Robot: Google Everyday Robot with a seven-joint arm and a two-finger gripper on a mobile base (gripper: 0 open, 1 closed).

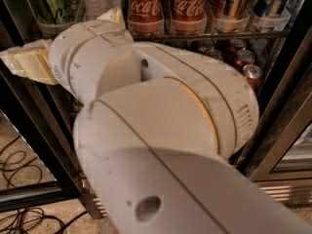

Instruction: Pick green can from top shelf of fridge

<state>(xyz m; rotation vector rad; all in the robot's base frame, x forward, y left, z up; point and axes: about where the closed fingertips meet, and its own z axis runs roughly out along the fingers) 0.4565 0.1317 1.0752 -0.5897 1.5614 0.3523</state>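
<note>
My gripper (30,65) juts out at the left edge of the frame, beyond my bulky arm (165,130); whether it is open or closed I cannot tell. Just above it, in the upper left corner, the green can (51,4) stands upright on the top shelf (219,34) of the fridge (287,82), left of the Coca-Cola cans (145,6). I judge it rigid, slick and heavy if full, so I'd grip it squarely mid-body.
</note>
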